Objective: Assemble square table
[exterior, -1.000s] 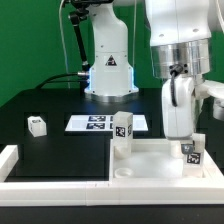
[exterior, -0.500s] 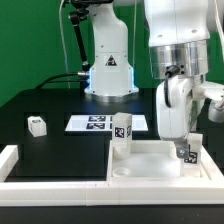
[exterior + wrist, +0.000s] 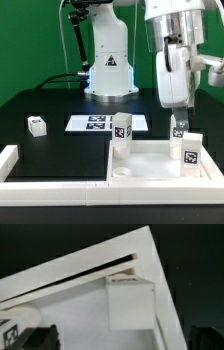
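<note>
The white square panel lies at the front right, with raised corners. One tagged white leg stands at its far left corner. A second leg stands at its right side. A third leg lies loose on the black table at the exterior view's left. My gripper hangs just above the right leg, open and empty. In the wrist view the leg stands on the panel below my gripper, with the dark fingertips spread wide apart.
The marker board lies flat behind the panel. White border rails run along the front and the left edge. The robot's base stands at the back.
My gripper has let go of the right leg and risen straight up. The leg stays standing on the panel.
</note>
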`<move>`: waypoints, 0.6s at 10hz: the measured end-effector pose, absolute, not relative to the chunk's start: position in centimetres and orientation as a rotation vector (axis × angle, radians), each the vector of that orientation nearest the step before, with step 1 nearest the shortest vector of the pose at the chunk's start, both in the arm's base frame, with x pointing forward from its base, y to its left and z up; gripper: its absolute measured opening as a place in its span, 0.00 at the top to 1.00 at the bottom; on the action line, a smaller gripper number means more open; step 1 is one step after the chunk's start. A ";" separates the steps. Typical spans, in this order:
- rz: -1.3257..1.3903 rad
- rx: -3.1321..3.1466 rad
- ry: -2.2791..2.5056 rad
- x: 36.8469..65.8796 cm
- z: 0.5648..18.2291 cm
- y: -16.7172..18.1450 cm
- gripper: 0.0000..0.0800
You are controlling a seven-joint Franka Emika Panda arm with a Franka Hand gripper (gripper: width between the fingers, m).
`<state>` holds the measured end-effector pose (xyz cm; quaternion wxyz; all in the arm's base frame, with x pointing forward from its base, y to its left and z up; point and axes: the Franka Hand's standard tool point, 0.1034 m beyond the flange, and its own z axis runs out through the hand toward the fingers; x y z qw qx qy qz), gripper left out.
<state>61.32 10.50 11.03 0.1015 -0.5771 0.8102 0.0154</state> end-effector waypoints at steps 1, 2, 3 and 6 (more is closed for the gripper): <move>0.046 -1.706 2.394 61.3 10.9 10.5 0.19; 0.046 -1.706 2.394 61.3 10.9 10.5 0.19; 0.046 -1.707 2.395 61.3 10.9 10.5 0.19; 0.041 -1.740 2.371 61.2 10.9 10.3 0.19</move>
